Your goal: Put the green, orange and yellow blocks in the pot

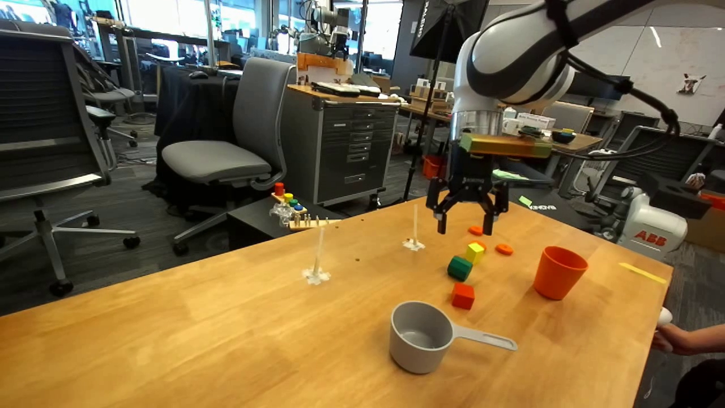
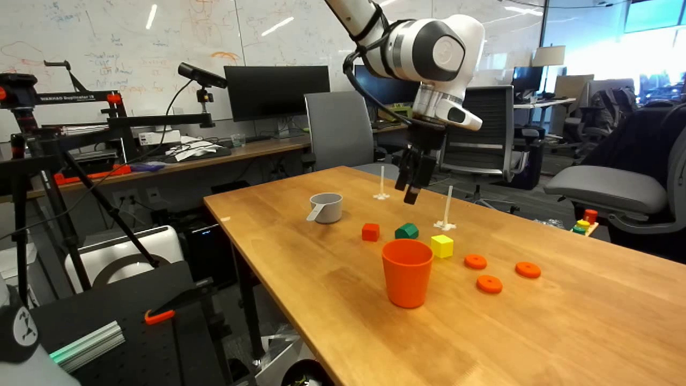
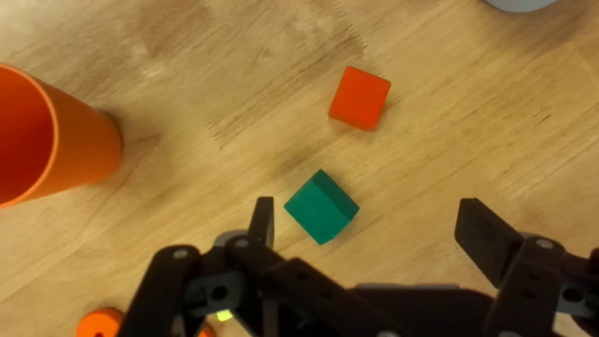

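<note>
My gripper (image 1: 465,226) hangs above the table, fingers spread wide with nothing held. In the wrist view the green block (image 3: 318,210) lies below, past the fingertips and closer to the left-hand finger (image 3: 263,217). Farther up that view rests the orange block (image 3: 359,98), and only a sliver of the yellow block (image 3: 224,315) shows behind the gripper's linkage. Both exterior views show the yellow block (image 2: 442,246), green block (image 2: 407,231) and orange block (image 2: 370,232) in a loose row, apart from one another. The grey pot (image 1: 416,357) stands upright beyond the orange block, its handle (image 1: 487,338) sticking out sideways.
An orange-red cup (image 2: 407,276) stands upright beside the row of blocks. Three flat orange discs, one of them this disc (image 2: 528,269), lie near the yellow block. Two thin upright pegs, a nearer peg (image 1: 318,255) and a farther peg (image 1: 415,226), are fixed to the tabletop (image 1: 198,317).
</note>
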Available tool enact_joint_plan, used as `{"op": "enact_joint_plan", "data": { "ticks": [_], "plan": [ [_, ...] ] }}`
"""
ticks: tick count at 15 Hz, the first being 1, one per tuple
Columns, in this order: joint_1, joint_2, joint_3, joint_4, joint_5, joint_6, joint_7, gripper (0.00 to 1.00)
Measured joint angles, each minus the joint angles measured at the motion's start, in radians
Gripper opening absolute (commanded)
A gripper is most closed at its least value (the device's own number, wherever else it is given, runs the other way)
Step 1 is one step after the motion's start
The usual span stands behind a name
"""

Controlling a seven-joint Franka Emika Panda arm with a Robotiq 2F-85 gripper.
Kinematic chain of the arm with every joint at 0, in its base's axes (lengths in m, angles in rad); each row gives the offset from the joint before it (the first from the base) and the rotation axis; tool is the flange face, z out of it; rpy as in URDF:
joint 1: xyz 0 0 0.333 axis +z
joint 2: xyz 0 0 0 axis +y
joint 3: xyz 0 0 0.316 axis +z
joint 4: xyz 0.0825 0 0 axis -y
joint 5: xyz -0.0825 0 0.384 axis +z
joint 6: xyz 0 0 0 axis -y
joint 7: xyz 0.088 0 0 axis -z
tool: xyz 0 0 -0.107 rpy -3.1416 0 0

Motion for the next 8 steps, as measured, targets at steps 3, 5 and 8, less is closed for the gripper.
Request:
{"op": "enact_joint_plan", "data": {
  "ticks": [3,5,8],
  "plan": [
    [0.002,0.074,-0.020,0.053,0.000,-0.028,0.032,1.00],
    [0.003,0.111,-0.032,0.084,0.000,-0.049,0.044,1.00],
    [0.004,0.146,-0.043,0.123,0.000,-0.078,0.057,1.00]
  ]
}}
